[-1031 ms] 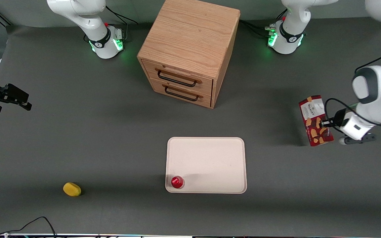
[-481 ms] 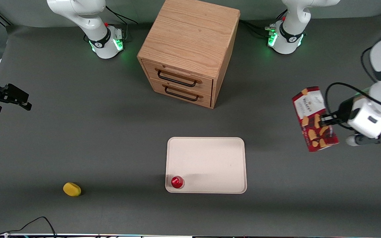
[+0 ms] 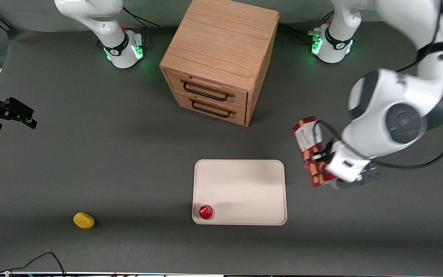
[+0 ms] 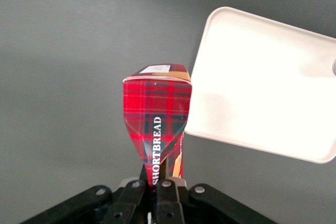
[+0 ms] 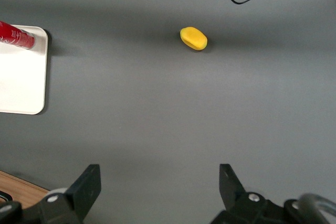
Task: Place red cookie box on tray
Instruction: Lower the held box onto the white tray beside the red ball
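Observation:
My left gripper (image 3: 318, 156) is shut on the red cookie box (image 3: 309, 151) and holds it in the air, just beside the tray's edge toward the working arm's end of the table. The box is a long dark red carton with a white label and cookie pictures. In the left wrist view the box (image 4: 156, 124) shows tartan sides and the word SHORTBREAD, pinched between my fingers (image 4: 169, 190). The cream-white tray (image 3: 244, 184) lies flat on the table nearer the front camera than the drawer cabinet. It also shows in the left wrist view (image 4: 262, 77).
A small round red object (image 3: 206, 212) stands on the tray's corner nearest the camera. A wooden two-drawer cabinet (image 3: 219, 57) stands farther from the camera than the tray. A yellow object (image 3: 84, 220) lies toward the parked arm's end.
My left gripper has lifted the box off the table and carried it sideways toward the tray, from the table's working-arm end to just beside the tray's edge.

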You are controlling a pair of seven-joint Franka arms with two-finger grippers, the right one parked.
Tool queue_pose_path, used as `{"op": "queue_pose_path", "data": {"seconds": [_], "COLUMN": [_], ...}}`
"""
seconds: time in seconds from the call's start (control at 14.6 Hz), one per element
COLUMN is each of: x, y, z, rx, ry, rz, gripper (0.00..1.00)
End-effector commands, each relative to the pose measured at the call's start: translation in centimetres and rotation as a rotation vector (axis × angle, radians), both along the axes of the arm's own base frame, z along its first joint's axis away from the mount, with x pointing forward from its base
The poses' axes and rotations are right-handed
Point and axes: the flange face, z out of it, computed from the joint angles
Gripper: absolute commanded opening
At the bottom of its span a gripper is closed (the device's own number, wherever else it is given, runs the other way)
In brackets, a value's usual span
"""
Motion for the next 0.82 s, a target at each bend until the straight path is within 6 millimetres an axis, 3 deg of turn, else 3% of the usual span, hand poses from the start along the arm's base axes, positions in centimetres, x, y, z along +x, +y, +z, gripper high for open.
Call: {"op": "queue_pose_path", "data": {"seconds": [0.0, 0.34, 0.76], "x": [2.2, 3.2, 3.8], "y": [-3.5, -6.8, -7.7], "z": [-2.6, -8.9, -13.2], "rx": [0.012, -0.007, -0.025], "ry": [-0.053, -0.109, -0.130], "rz": [0.038, 0.027, 0.031], "gripper": [0.00, 0.00, 0.00]}}
